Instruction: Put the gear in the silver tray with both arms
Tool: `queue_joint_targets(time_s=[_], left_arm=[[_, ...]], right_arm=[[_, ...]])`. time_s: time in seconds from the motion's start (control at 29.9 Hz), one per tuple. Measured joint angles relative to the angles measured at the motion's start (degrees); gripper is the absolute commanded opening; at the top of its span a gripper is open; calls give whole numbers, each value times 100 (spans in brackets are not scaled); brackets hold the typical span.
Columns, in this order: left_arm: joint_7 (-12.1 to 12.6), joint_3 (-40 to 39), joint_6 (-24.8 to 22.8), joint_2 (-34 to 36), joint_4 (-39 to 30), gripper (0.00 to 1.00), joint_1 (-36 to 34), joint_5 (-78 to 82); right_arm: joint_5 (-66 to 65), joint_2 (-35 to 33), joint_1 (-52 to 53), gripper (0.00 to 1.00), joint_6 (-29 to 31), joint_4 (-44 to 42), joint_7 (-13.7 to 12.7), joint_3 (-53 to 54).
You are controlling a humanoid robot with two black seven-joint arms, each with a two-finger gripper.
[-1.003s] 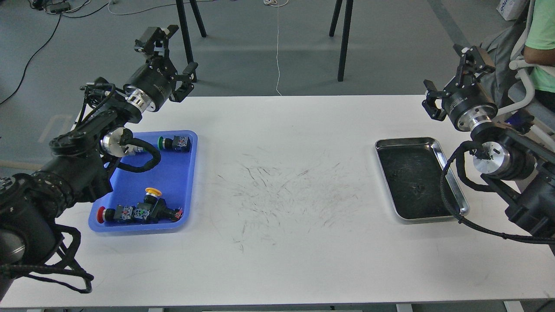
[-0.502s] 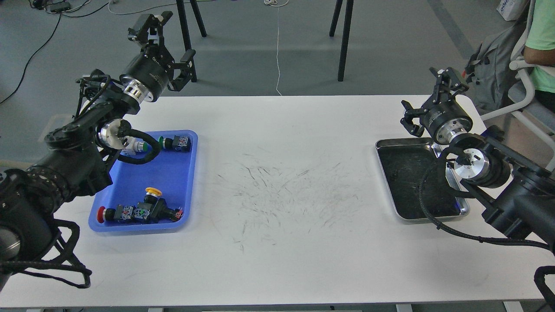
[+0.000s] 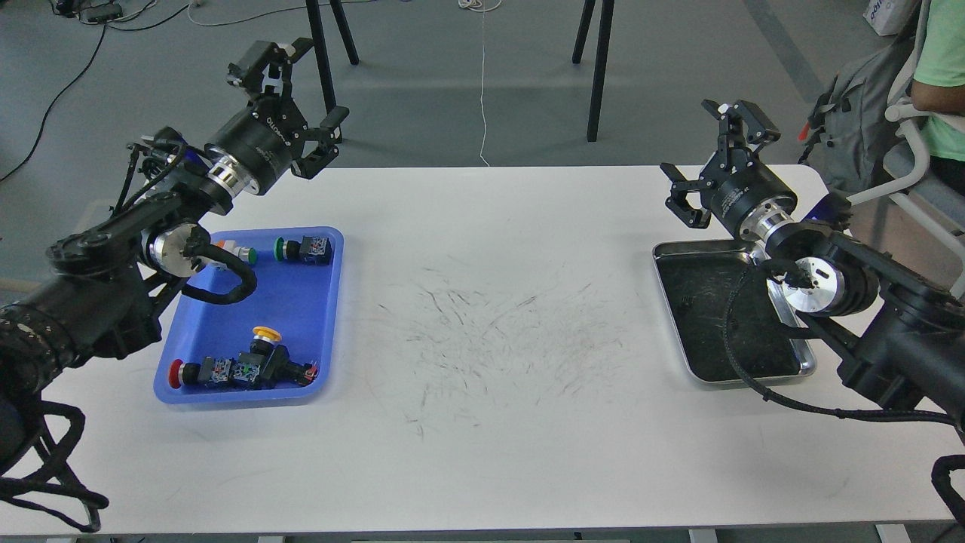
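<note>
White lettering shows on the left gripper's (image 3: 295, 100) black wrist body, too small to read; blue letters on a white box (image 3: 889, 15) top right, unreadable

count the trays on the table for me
2. The blue tray sits on the left side of the table, holding push-button parts. The silver tray sits on the right side, partly covered by the right arm; nothing seen in it.
</note>
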Motion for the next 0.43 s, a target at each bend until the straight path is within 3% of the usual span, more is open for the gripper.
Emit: queue_joint_targets(time_s=[0.43], left_arm=[[0,-64,0,112,-43,100,307,-112]], right_arm=[[-10,59,-29,99,-158,45,-4,47]])
